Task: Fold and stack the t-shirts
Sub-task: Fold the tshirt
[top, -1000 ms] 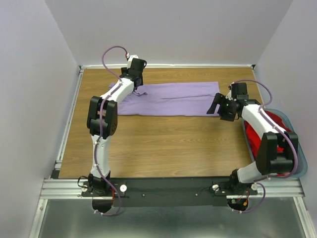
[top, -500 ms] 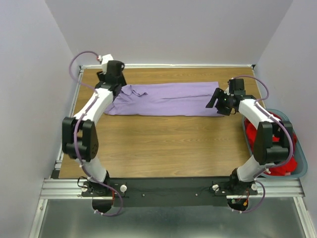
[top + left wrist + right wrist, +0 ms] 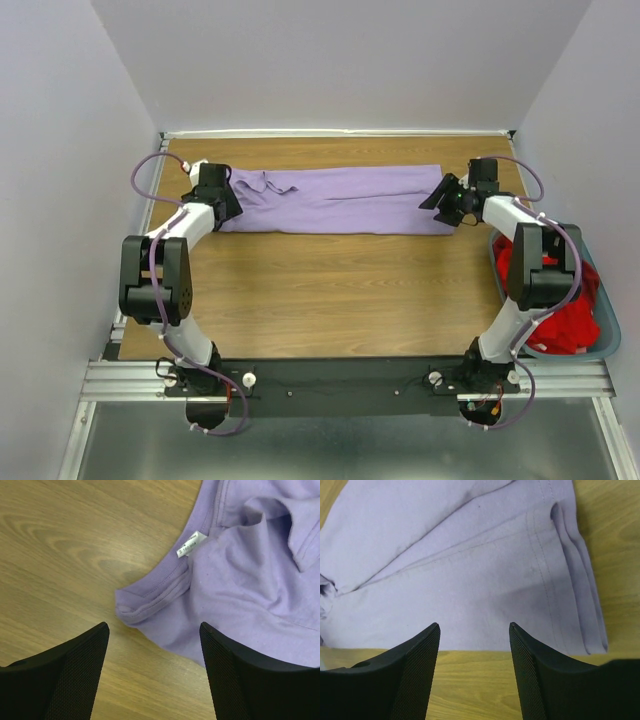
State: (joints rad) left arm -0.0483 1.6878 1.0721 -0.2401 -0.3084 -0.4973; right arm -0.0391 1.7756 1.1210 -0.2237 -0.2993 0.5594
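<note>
The lavender t-shirt (image 3: 340, 200) lies folded into a long strip across the back of the table. Its collar end with a white label (image 3: 190, 544) points left, and its stitched hem (image 3: 570, 580) is on the right. My left gripper (image 3: 226, 203) (image 3: 154, 630) is open just over the collar corner, with wood and the cloth's edge between its fingers. At the hem end, my right gripper (image 3: 434, 200) (image 3: 474, 627) is open over the shirt's near edge and holds nothing. The red t-shirt (image 3: 560, 310) sits crumpled in the basket.
The teal-grey basket (image 3: 610, 340) stands at the table's right edge, beside the right arm. Bare wooden table (image 3: 330, 290) stretches from the strip to the arm bases. Walls close in the back and both sides.
My left arm has swung left from the shirt's upper part and come down at the collar end. The right gripper has moved slightly back and down at the hem end.
</note>
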